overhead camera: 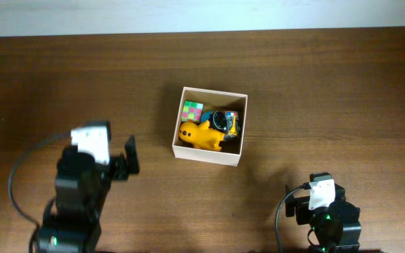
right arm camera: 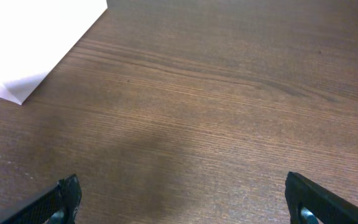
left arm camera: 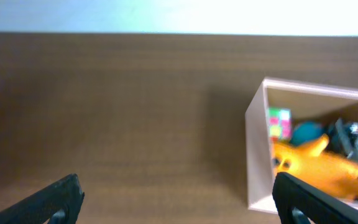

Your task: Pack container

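The container point(overhead camera: 179, 145), a square white-walled box with a tan inside, sits mid-table. It holds a yellow toy animal point(overhead camera: 201, 135), a colourful puzzle cube point(overhead camera: 192, 111) and a dark toy with blue point(overhead camera: 224, 121). The left wrist view shows the container point(left arm camera: 257, 155) at right with the yellow toy point(left arm camera: 325, 169) and the cube point(left arm camera: 279, 123) inside. My left gripper point(left arm camera: 176, 202) is open and empty, left of the box. My right gripper point(right arm camera: 182, 199) is open and empty over bare wood; a white container wall point(right arm camera: 30, 37) shows at upper left.
The brown wooden table point(overhead camera: 315, 91) runs to a pale wall along the far edge. My left arm point(overhead camera: 83, 176) stands at front left and my right arm point(overhead camera: 325, 211) at front right.
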Robot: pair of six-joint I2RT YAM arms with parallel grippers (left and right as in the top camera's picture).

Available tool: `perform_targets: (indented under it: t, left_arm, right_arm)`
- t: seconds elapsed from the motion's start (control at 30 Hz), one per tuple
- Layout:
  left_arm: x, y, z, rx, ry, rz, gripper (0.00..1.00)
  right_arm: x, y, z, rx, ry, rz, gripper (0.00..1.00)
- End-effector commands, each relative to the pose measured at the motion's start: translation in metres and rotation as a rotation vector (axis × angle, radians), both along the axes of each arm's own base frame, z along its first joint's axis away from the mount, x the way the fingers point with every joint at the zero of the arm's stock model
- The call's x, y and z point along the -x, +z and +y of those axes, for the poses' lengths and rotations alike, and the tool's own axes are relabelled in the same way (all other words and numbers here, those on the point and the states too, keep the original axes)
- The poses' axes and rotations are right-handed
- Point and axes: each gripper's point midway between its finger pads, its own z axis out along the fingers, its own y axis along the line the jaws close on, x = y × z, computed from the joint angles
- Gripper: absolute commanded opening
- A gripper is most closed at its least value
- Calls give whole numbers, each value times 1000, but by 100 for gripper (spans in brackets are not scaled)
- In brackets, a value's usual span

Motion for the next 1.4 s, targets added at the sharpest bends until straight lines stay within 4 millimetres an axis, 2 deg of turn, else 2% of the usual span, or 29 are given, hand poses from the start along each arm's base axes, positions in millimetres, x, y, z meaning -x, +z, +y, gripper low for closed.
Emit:
perform_targets:
  t: [0.0, 0.17, 0.2, 0.47, 1.0, 1.37]
  left_arm:
    - [24, -22, 11, -11, 7, -40, 99]
    - [42, -54, 24, -10, 56, -60, 99]
    - [47, -66, 26, -9, 64, -67, 99]
    - [55, -101, 21, 6, 36, -83, 99]
    - [57, -126, 17, 16, 17, -92, 99]
    - [57, -127, 17, 16, 17, -90, 99]
  right_arm:
    - [-1, 0, -4, 9, -22, -7, 99]
    - [-1, 0, -4, 8, -21, -6, 99]
    - [-1, 0, -4, 9, -22, -6, 99]
    - [-1, 0, -4, 9, -22, -6, 99]
    - [-1, 0, -4, 9, -22, -6, 99]
    - [-1, 0, -4, 9, -22, -7, 99]
